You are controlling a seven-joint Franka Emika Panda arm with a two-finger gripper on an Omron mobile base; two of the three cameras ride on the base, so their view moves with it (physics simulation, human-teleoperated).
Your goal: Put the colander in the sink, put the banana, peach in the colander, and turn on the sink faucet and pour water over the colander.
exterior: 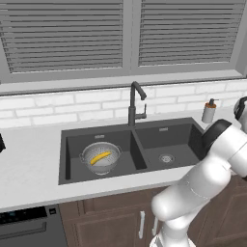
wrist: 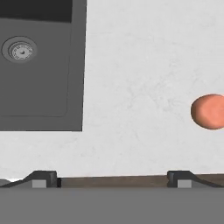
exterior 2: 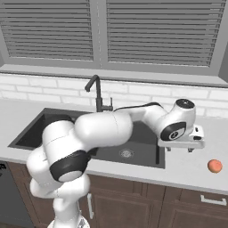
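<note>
Two basins make up the dark grey rectangular sink [exterior: 140,126], each with one round metal drain. One round silver perforated metal colander [exterior: 100,158] sits in the left basin, holding one small curved yellow banana [exterior: 100,157]. One small round orange-pink peach [exterior 2: 215,166] lies on the pale speckled counter [wrist: 140,65], right of the sink, apart from it. One tall dark gooseneck faucet [exterior: 135,103] stands behind the divider; one small soap dispenser bottle [exterior: 209,111] stands near the wall. The white arm's two-finger gripper [exterior 2: 180,148] hangs over the counter between sink and peach, jaws spread wide, gripping nothing.
</note>
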